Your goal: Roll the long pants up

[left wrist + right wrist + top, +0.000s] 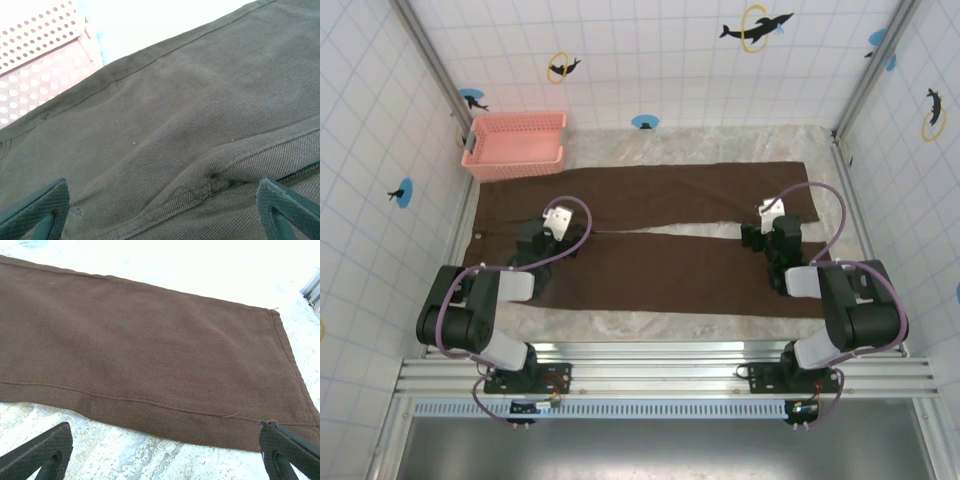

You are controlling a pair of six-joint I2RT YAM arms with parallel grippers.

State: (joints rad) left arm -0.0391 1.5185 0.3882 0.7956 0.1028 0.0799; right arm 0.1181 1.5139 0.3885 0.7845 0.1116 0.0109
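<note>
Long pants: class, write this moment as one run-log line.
long pants flat, unrolled | left tool open, over crotch | right tool open, near hem | rolling not started

overhead camera looks down; wrist cameras, seemingly low, face pants [650, 195]

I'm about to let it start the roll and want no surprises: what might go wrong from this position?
The right pincer hangs open over the slit between the legs of the long pants, so it may catch just one leg and roll crooked. The left pincer sits open above the puckered crotch seam; pinching there may bunch the cloth. The pink basket stands at the waist's far corner and might get dragged.
</note>
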